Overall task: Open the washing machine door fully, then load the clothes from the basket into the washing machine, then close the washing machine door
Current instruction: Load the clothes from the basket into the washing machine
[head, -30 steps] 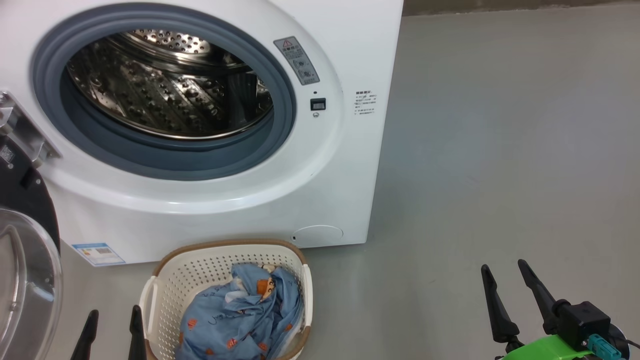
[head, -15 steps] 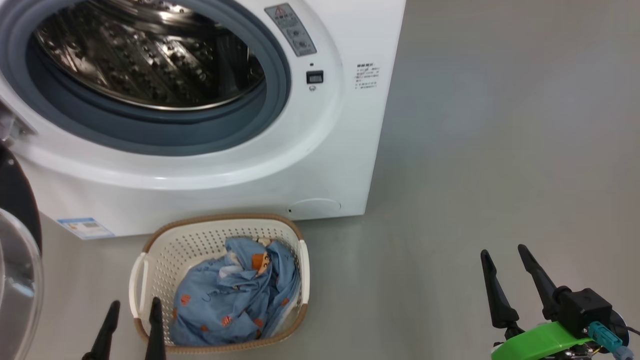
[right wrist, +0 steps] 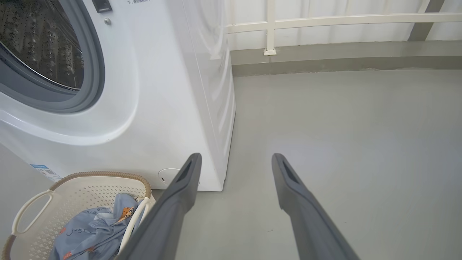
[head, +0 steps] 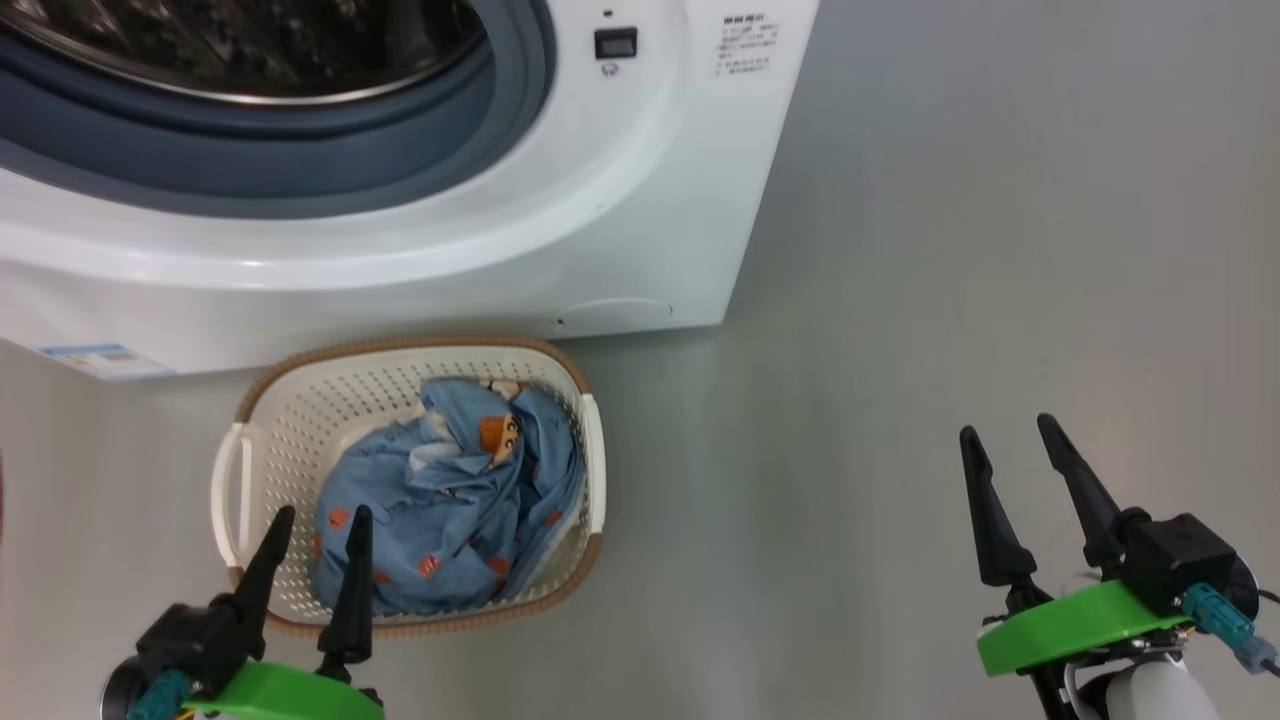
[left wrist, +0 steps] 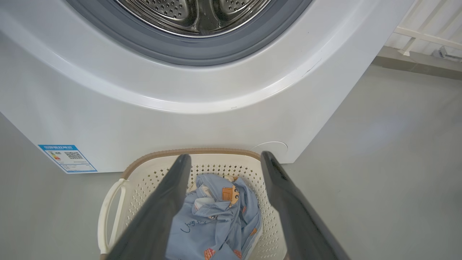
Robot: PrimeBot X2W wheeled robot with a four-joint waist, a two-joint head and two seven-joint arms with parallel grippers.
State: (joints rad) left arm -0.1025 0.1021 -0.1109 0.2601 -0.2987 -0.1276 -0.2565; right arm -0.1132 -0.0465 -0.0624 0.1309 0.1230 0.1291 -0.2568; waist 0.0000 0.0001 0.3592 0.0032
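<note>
The washing machine (head: pixel 400 250) stands open, its grey gasket and steel drum (left wrist: pixel 195 14) showing; its door is out of view. On the floor in front of it sits the cream basket (head: pixel 400 345) holding the light-blue clothes (head: pixel 450 490) in a crumpled heap. My left gripper (head: pixel 323 512) is open, its fingertips over the basket's near left part, above the clothes and apart from them. In the left wrist view the left gripper (left wrist: pixel 225 156) frames the clothes (left wrist: pixel 216 216). My right gripper (head: pixel 1008 426) is open over bare floor, far right of the basket.
Grey floor (head: pixel 950 250) spreads to the right of the washer. In the right wrist view a white railing (right wrist: pixel 270 25) and a low kerb run along the back, and the basket (right wrist: pixel 94 175) lies at the lower left.
The head camera has tilted down, so washer and basket slid up the picture. My left gripper has come forward and right, from beside the basket's left handle to over its near part.
</note>
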